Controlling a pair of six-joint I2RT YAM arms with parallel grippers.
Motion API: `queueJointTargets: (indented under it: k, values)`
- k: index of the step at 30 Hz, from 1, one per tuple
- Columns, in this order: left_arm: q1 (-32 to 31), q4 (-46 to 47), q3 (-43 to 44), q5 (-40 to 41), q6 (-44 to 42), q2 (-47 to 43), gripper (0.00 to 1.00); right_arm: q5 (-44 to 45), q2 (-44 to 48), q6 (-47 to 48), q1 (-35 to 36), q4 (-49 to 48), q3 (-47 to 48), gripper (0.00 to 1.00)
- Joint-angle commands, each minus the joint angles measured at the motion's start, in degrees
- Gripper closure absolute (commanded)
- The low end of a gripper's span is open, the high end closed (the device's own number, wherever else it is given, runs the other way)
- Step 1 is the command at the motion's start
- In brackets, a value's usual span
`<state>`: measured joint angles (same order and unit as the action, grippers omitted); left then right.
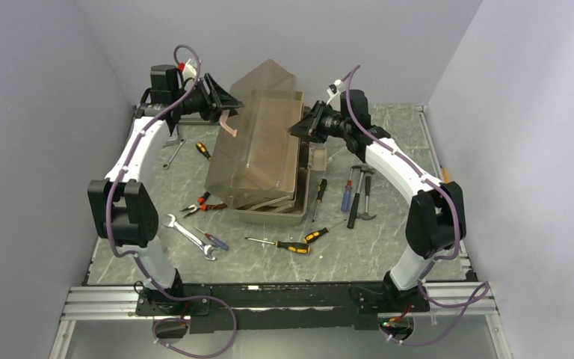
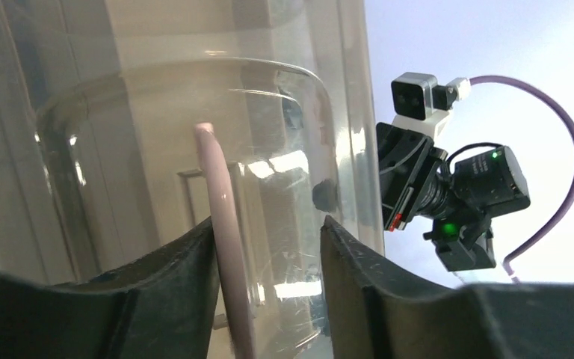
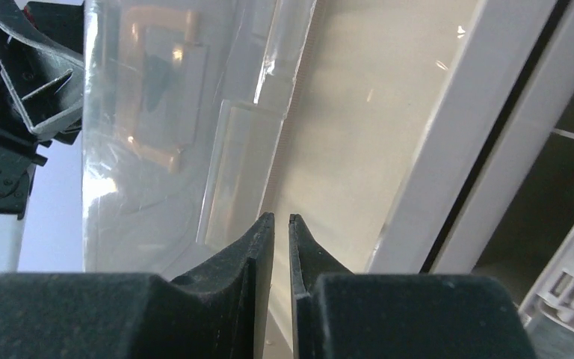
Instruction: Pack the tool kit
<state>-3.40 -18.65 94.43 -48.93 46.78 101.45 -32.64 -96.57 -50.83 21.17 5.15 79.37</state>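
Left claw (image 2: 268,222) apart around the pink handle (image 2: 217,187); right claw (image 3: 281,218) nearly shut, empty, beside smoky lid (image 3: 179,149).

Tilted lid (image 1: 258,134) blocks toolbox (image 1: 269,217) top, gap @ front

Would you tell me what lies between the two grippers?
The smoky lid, raised, stands between the left gripper and the right gripper, as the top external view shows. Its pink handle is on the left gripper's side.
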Motion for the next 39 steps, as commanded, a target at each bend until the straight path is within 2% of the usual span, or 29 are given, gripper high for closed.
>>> queueJointTargets:
  k: [1,3,9,15,19,32,39]
  values:
    - [0.42,-0.93,0.77,-1.8,-3.84,-3.95,0.42,-3.83,1.56,-1.55,1.39,-7.67,3.64,0.83]
    - [0.69,-1.59,0.2,-1.26,-4.73,-4.21,0.36,-3.83,1.41,-1.56,1.46,-7.85,3.75,0.83]
    - [1.18,-4.39,-0.18,0.37,-7.32,-4.59,0.36,-4.14,0.35,-1.56,1.84,-7.97,3.94,0.82]
    - [2.32,-11.85,3.99,4.32,-12.59,-5.28,0.25,-4.19,-0.32,-1.98,2.06,-9.12,3.07,0.82]
    - [3.22,-16.38,7.32,6.99,-15.99,-5.51,0.22,-4.22,-0.56,-1.77,2.2,-8.62,4.2,0.82]
    - [4.89,-27.51,16.06,17.65,-23.22,-6.87,0.2,-4.62,-1.55,-1.47,2.6,-7.69,6.76,0.81]
    - [3.76,-27.33,17.19,13.97,-23.13,-8.79,0.18,-4.96,-2.95,-2.16,3.65,-8.21,8.57,0.8]
